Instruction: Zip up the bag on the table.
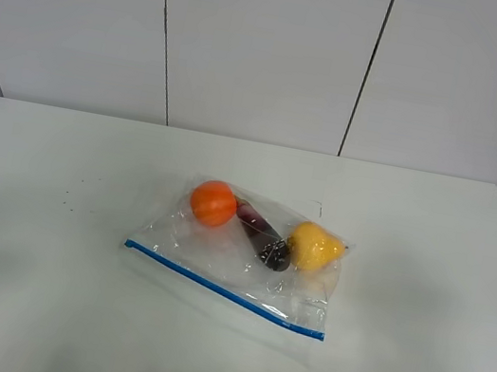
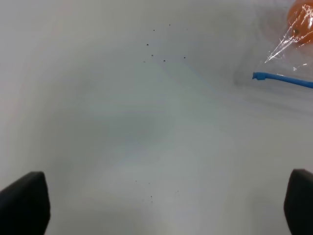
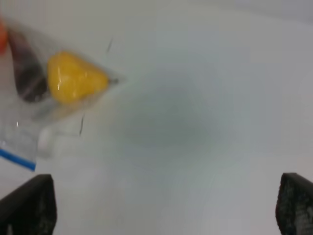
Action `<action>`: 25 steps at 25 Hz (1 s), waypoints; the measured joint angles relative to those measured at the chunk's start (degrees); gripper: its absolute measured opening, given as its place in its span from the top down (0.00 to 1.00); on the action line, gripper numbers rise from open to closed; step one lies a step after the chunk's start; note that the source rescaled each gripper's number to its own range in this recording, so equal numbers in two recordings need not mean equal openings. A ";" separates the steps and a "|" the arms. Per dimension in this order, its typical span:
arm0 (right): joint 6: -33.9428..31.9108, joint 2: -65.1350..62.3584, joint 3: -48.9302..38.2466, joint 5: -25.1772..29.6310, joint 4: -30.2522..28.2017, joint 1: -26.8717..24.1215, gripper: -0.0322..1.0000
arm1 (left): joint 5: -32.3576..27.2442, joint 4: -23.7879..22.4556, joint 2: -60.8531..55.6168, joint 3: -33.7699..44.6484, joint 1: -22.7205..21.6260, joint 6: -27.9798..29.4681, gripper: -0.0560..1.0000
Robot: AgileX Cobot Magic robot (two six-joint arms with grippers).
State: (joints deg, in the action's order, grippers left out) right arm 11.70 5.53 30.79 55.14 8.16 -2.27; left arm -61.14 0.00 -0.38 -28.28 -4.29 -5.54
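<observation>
Exterior high view shows the bag (image 1: 245,258) lying flat near the middle of the table (image 1: 28,292), its blue zipper strip (image 1: 223,288) along the near edge (orange, purple and yellow items inside). Left gripper (image 2: 161,205) and right gripper (image 3: 166,205) hang spread wide above bare tabletop, grasping nothing.

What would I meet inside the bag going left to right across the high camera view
Orange ball → dark purple item → yellow item, all seen through the clear bag on the table.
</observation>
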 joint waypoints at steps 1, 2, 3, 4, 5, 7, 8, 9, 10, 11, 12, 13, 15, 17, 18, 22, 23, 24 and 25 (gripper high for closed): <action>-0.23 -2.13 0.00 0.17 0.00 0.00 0.00 | 0.00 0.00 0.00 0.00 0.00 0.00 0.00; -0.52 -4.03 0.00 0.81 0.00 0.00 0.00 | 0.00 0.00 0.00 0.00 0.00 0.00 0.00; -0.94 -5.07 0.00 1.85 0.00 0.00 0.00 | 0.00 0.00 0.00 0.00 0.00 0.00 0.00; -1.20 -5.66 0.00 3.02 0.00 0.00 0.00 | 0.00 0.00 0.00 0.00 0.00 0.00 0.00; -1.35 -5.81 0.00 3.95 0.00 0.00 0.00 | 0.00 0.00 0.00 0.00 0.00 0.00 0.00; -1.57 -5.86 0.00 4.73 0.00 0.00 0.00 | 0.00 0.00 0.00 0.00 0.00 0.00 0.00; -1.71 -5.91 0.00 4.59 0.00 0.00 0.00 | 0.00 0.00 0.00 0.00 0.00 0.00 0.00; -1.76 -5.91 0.00 4.39 -0.06 0.00 0.00 | 0.00 0.00 0.00 0.00 0.00 0.00 0.00; -1.76 -5.91 0.00 3.91 -0.23 0.00 0.00 | 0.00 0.00 0.00 0.00 0.00 0.00 0.00; -1.83 -5.91 -0.08 3.63 -0.65 0.00 0.00 | 0.00 0.00 0.00 0.00 0.00 0.00 0.00; -1.90 -5.91 -0.38 3.38 -1.05 0.00 0.00 | 0.00 0.00 0.00 0.00 0.00 0.00 0.00; -1.90 -5.91 -0.71 3.16 -1.47 0.00 0.00 | 0.00 0.00 0.00 0.00 0.00 0.00 0.00; -1.90 -5.91 -1.62 3.00 -1.70 0.00 0.00 | 0.00 0.00 0.00 0.00 0.00 0.00 0.00; -1.90 -5.91 -1.92 3.17 -1.76 0.00 0.00 | 0.00 0.00 0.00 0.00 0.00 0.00 0.00; -1.90 -5.91 -1.97 3.18 -1.81 0.00 0.00 | 0.00 0.00 0.00 0.00 0.00 0.00 0.00; -2.20 -5.91 -2.60 3.58 -2.07 0.00 0.00 | 0.00 0.00 0.00 0.00 0.00 0.00 0.00; -2.44 -5.91 -2.67 3.75 -2.32 0.00 0.00 | 0.00 0.00 0.00 0.00 0.00 0.00 0.00; -2.95 -5.91 -2.67 3.79 -2.64 0.00 0.00 | 0.00 0.00 0.00 0.00 0.00 0.00 0.00; -3.66 -5.91 -2.67 3.79 -3.17 0.00 0.00 | 0.00 0.00 0.00 0.00 0.00 0.00 0.00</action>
State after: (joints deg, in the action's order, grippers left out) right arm 8.04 -0.38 28.12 58.93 4.99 -2.27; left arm -61.14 0.00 -0.38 -28.28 -4.29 -5.54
